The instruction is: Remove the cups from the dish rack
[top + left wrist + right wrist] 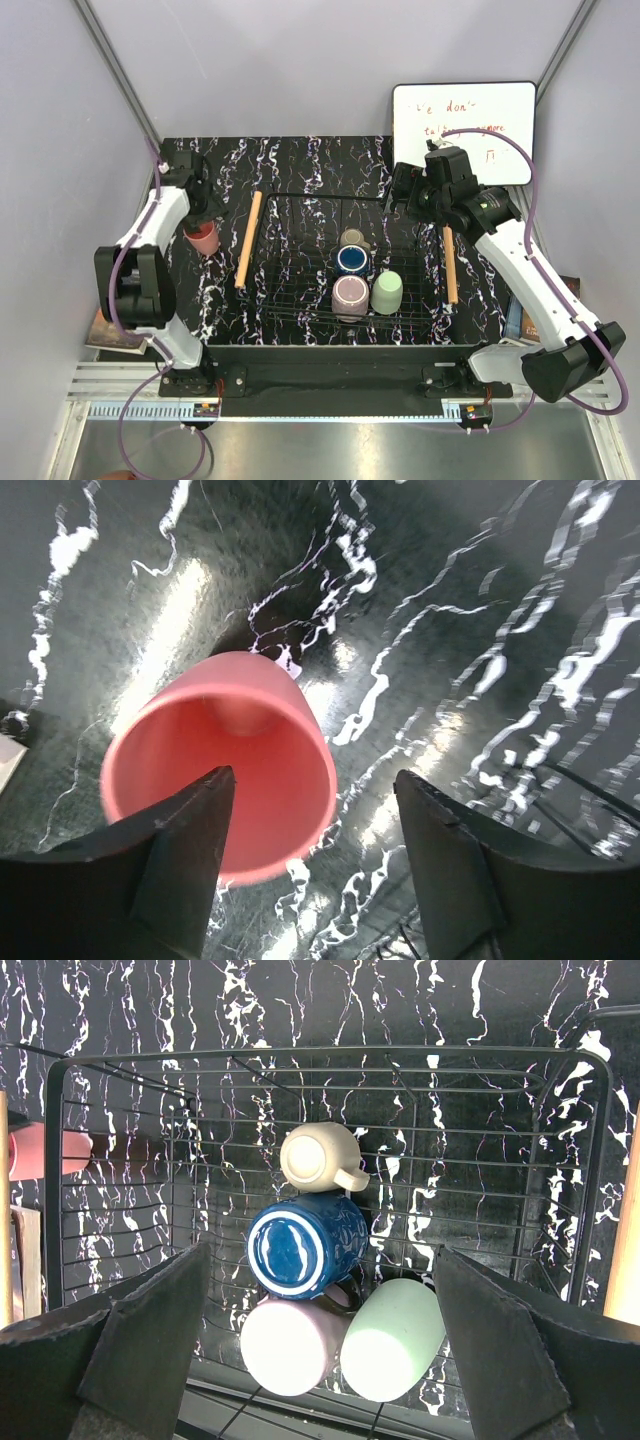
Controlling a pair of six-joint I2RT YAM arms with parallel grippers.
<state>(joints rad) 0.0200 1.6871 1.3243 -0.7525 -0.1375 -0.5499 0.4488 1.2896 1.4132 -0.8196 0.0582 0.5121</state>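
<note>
The pink cup [225,770] stands upright on the black, white-veined desk [300,160], outside the dish rack [300,205] and just left of its left wooden bar [249,240]. Its mouth faces straight up and its long axis is vertical. The left fingers [180,860] are spread apart and released above it. In the left wrist view one finger crosses the near rim of the cup, while the other is well clear of it on the far side.

Four cups sit in the rack, around its middle from left to right, all with their bases turned up. The beige cup [312,1158] is farthest from the arms, and a small loop shows on its side. The dark blue cup [300,1245] is just in front of it, tilted so its ringed base leans toward the near side. The mauve cup [290,1345] and the mint green cup [393,1340] stand side by side nearest the arms, mauve on the left. Beige, blue and mauve form a line running from far to near.

The right fingers [150,1320] are spread wide above the far right part of the rack and hold nothing. A whiteboard [463,130] with red writing leans behind them
</note>
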